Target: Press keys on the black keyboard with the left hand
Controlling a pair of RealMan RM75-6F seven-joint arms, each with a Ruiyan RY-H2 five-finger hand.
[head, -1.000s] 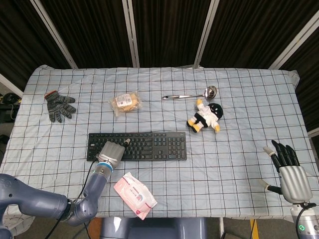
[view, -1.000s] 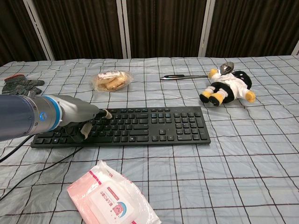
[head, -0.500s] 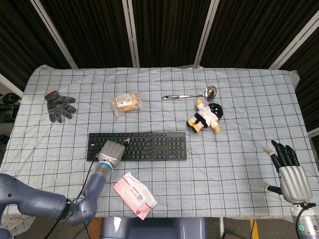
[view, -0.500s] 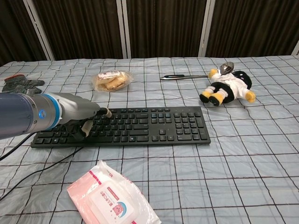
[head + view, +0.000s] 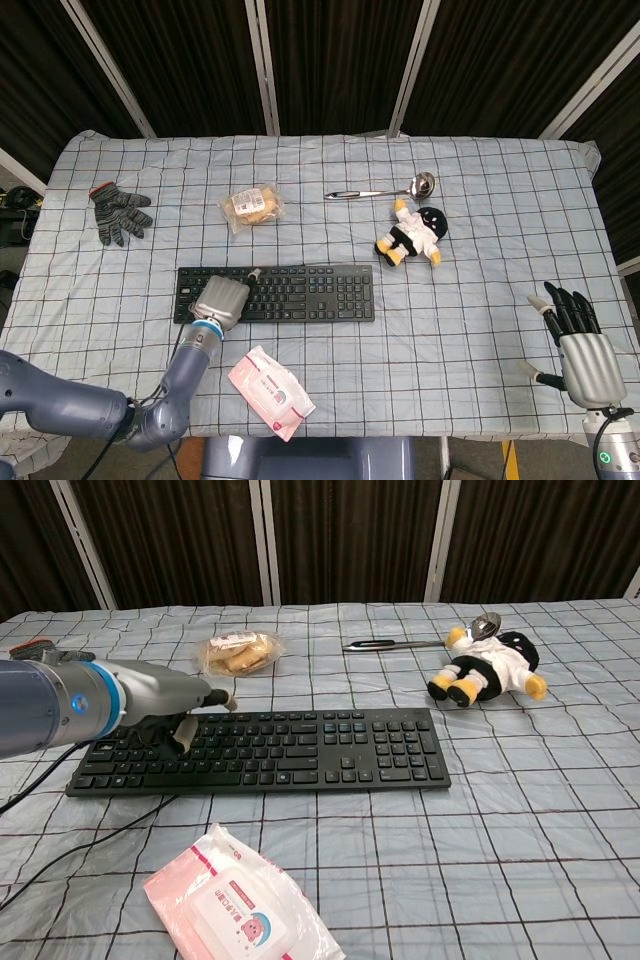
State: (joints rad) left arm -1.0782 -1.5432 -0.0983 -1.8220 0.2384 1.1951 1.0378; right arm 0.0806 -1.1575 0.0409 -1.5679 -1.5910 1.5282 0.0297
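Dark curtain panels with pale metal posts close off the far side, and in front of them we see a table [image 5: 500, 160] covered by a light blue checked cloth. Taking the table centre as our dial in the head view, the black keyboard [image 5: 300, 293] lies just below centre, toward 7 o'clock, its long side running left to right. Our left hand [image 5: 221, 299] sits over the keyboard's left end; in the chest view this hand [image 5: 178, 730] has its fingers curled downward over the keys with one pale fingertip [image 5: 228, 702] stretched out toward the keyboard's far edge. It holds nothing, and we cannot tell whether any fingertip actually touches a key. Our right hand [image 5: 580, 345] hovers at about 4 o'clock near the table's edge, well apart from everything, fingers straight and spread, holding nothing (the chest view does not show it).

At 10 o'clock lies a grey work glove [image 5: 118, 212] with a red cuff. A clear bag of pastries [image 5: 251, 207] rests near 11 o'clock, a steel ladle [image 5: 385, 190] near 1 o'clock, and just below the ladle's bowl a black and white plush toy [image 5: 415, 236]. A pink and white pack of wet wipes [image 5: 270, 392] sits at 7 o'clock, near the front edge, below the keyboard
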